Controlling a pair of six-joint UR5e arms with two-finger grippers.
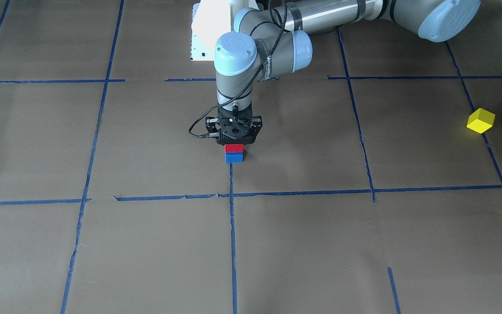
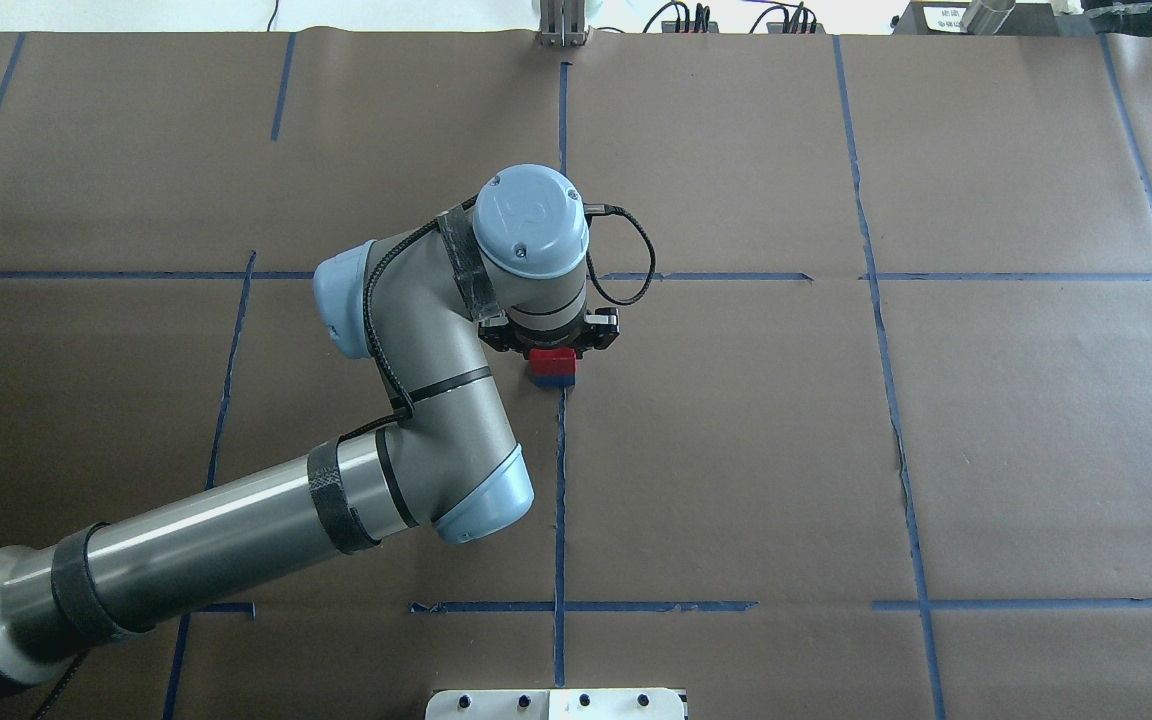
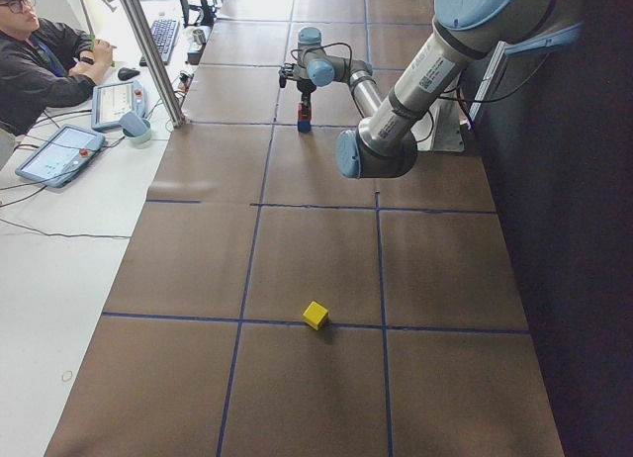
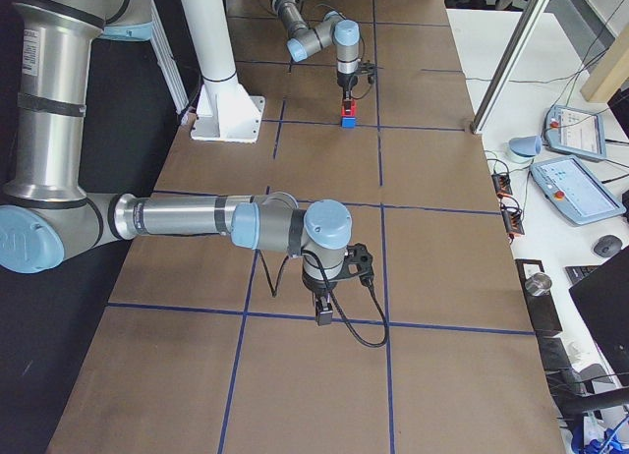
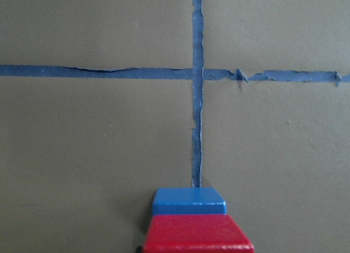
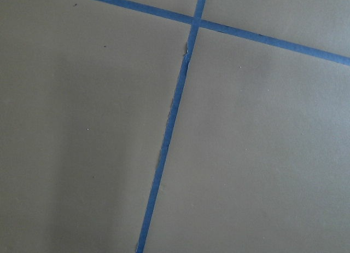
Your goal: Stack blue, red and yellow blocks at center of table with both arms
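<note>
The red block (image 1: 234, 148) sits on the blue block (image 1: 234, 158) at the table's center, next to a tape crossing. My left gripper (image 1: 234, 146) points straight down over the stack, opening to release the red block. In the left wrist view the red block (image 5: 197, 234) fills the bottom edge, with the blue block (image 5: 188, 201) just beyond it. The yellow block (image 1: 480, 121) lies alone far out on my left side and also shows in the exterior left view (image 3: 316, 316). My right gripper (image 4: 324, 312) shows only in the exterior right view, low over bare paper. I cannot tell if it is open or shut.
Brown paper with blue tape grid lines (image 2: 560, 480) covers the table. The white robot base plate (image 1: 205, 30) stands at the robot's side. An operator (image 3: 40, 56) sits at a side desk with tablets (image 3: 59, 152).
</note>
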